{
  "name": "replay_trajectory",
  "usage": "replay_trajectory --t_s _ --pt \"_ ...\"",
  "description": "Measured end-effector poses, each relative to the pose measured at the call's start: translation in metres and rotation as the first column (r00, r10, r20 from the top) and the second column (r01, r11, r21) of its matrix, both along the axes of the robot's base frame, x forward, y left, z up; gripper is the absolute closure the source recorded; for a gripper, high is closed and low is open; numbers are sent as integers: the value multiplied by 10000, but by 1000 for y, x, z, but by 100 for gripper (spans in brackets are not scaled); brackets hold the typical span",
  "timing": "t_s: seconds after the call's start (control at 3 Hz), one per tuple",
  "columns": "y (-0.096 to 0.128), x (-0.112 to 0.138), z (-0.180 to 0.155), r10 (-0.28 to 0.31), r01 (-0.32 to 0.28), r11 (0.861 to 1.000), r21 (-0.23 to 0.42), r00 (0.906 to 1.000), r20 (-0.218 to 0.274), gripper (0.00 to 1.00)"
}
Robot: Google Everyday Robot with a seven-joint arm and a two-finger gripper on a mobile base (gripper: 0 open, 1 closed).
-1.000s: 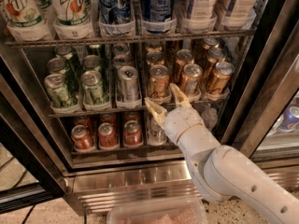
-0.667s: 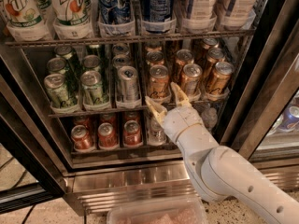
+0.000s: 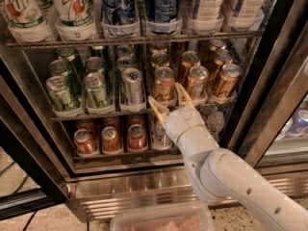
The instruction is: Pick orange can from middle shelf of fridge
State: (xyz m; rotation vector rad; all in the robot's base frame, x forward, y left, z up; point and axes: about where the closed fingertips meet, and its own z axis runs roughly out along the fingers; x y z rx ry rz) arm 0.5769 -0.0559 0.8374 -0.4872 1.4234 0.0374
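Note:
The fridge (image 3: 144,191) stands open before me. On its middle shelf (image 3: 96,115) several orange cans stand in lanes on the right; the front-left orange can (image 3: 164,83) is nearest my gripper. My gripper (image 3: 169,100) is open, its two tan fingers (image 3: 158,109) spread just below and in front of that can, at the shelf's front edge. It holds nothing. My white arm (image 3: 231,182) reaches in from the lower right. Green cans (image 3: 61,93) and a silver can (image 3: 132,84) stand to the left on the same shelf.
Tall bottles (image 3: 72,6) fill the rack above. Red cans (image 3: 111,139) stand on the lower shelf, to the left of my wrist. The black door edge (image 3: 269,81) runs down the right side. A ribbed steel base panel (image 3: 120,206) and a clear tub (image 3: 161,220) lie below.
The gripper has edged slightly toward the front orange can; its fingers stay spread. The cans have not moved.

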Motion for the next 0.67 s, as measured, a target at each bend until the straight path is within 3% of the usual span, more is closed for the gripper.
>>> replay_trajectory --t_s 0.67 --pt "-2 9 -2 -328 327 9995 27 9994 67 45"
